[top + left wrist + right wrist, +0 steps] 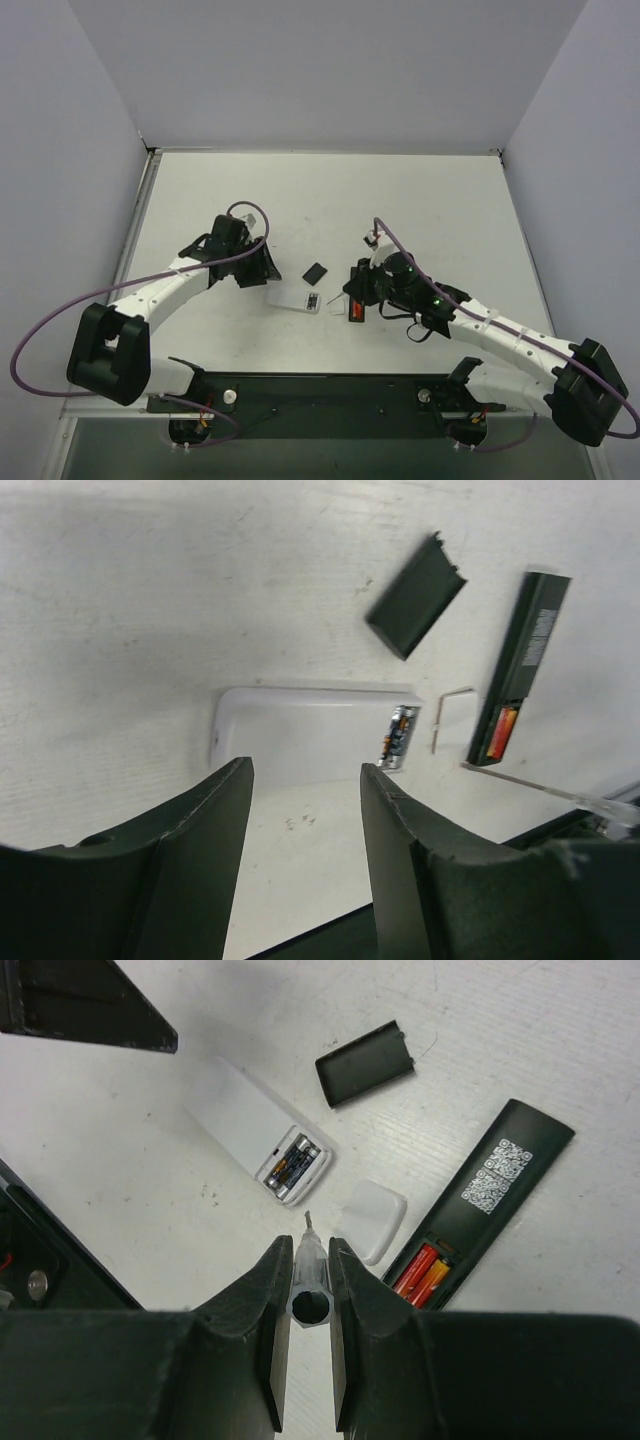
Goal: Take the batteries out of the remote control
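Note:
The long black remote control (487,1187) lies face down on the table with its battery recess open. Two red batteries (424,1273) sit in the recess. It also shows in the left wrist view (524,650) and the top view (357,300). My right gripper (305,1250) is shut on a clear pointed tool (308,1278), whose tip hangs over the table just left of the recess. My left gripper (305,780) is open and empty, hovering near the end of a white remote (300,730).
The white remote (245,1120) has its own batteries exposed at one end. A small black cover (365,1062) lies behind it, and a translucent white cover (372,1218) lies beside the black remote. Grey walls enclose the table on three sides.

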Controlling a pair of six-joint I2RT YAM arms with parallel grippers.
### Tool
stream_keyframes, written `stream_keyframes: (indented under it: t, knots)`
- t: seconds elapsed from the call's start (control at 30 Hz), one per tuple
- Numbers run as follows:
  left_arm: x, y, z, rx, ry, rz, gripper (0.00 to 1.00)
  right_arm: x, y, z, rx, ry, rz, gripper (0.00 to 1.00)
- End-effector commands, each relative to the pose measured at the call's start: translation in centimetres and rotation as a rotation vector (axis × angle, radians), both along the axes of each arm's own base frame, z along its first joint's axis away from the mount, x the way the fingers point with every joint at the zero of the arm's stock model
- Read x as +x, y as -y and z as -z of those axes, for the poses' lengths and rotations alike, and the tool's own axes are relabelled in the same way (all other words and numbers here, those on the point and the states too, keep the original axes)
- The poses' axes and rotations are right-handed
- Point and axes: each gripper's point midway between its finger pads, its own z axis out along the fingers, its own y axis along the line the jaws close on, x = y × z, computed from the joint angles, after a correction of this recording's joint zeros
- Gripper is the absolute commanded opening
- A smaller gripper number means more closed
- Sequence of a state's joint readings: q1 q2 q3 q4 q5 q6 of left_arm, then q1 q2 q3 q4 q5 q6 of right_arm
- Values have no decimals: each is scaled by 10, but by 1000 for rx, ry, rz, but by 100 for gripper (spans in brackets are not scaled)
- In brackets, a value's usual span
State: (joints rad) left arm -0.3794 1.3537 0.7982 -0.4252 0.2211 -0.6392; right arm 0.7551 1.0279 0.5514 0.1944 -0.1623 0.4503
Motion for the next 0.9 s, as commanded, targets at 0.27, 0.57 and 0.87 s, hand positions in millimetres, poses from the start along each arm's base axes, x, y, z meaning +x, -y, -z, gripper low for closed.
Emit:
stream_keyframes:
  t: [0.27, 0.57, 0.87]
  knots:
    - [3, 38, -3, -235, -17, 132, 52, 21, -41, -26, -63, 127, 16, 0]
    - [-8, 32, 20, -208, -74, 112, 29, 24, -52, -17, -119, 91, 7, 0]
    - [-13, 27, 35, -176, -108, 105, 0, 18, -60, -5, -171, 74, -16, 0]
